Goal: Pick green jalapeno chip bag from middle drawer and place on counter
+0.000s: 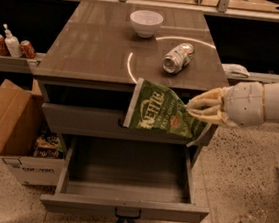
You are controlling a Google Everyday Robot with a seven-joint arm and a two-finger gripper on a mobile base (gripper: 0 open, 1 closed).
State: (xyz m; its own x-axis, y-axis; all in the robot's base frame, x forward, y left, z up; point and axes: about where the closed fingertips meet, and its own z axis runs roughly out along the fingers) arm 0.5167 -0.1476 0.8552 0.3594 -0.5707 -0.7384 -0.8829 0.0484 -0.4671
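Observation:
The green jalapeno chip bag [162,113], green foil with white "Kettle" lettering, hangs in the air in front of the cabinet's upper drawer front, just below the counter's front edge. My gripper [200,110] comes in from the right and is shut on the bag's right end. The middle drawer [123,208] is pulled out below the bag and its box looks empty. The counter [97,43] is the brown-grey top above.
A white bowl [145,22] and a crushed can [178,57] sit on the counter. A cardboard box [5,118] with snack packets [50,146] stands left of the cabinet. Cans and a bottle [11,44] sit on a left shelf.

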